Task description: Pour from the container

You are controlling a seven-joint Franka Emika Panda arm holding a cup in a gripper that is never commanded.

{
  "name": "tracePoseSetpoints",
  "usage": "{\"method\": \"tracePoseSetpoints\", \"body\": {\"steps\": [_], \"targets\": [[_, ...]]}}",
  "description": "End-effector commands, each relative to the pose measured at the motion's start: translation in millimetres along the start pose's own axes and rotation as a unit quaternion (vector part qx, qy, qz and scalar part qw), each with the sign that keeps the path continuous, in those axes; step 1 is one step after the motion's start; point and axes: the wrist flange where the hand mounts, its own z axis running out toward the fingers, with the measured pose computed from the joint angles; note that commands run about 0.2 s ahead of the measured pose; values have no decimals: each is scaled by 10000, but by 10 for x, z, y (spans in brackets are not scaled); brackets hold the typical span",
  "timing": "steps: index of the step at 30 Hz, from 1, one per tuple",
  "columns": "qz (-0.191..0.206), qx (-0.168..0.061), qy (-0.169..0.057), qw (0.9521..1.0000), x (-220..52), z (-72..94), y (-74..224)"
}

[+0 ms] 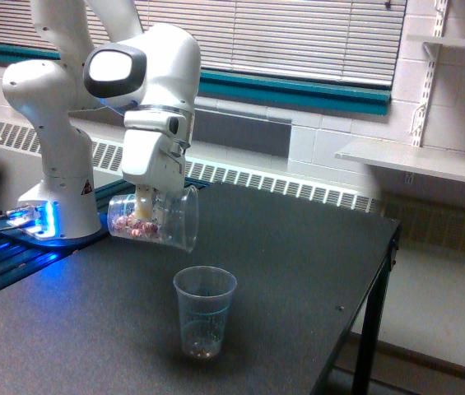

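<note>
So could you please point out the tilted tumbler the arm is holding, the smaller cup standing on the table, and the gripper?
container (174,220): exterior view, on its clear side wall near the mouth.
smaller cup (204,317): exterior view, mid wall.
gripper (151,207): exterior view, between the fingertips.

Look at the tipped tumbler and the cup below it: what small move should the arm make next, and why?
Probably tip the container a little further, mouth downward. It lies nearly sideways in the gripper, its pinkish pieces sit near its base, away from the mouth, and the mouth hangs above and slightly to the exterior view's left of the small cup.
</note>
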Motion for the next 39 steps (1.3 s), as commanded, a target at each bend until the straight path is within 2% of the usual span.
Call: {"method": "tracePoseSetpoints", "body": {"steps": [1, 16, 26, 39], "targets": [[-70, -130, -3, 9999, 40, 1, -30], [-232, -385, -78, 9990, 53, 57, -29], [-399, -577, -98, 9975, 93, 34, -37], [-519, -709, -127, 9961, 96, 46, -97]]}}
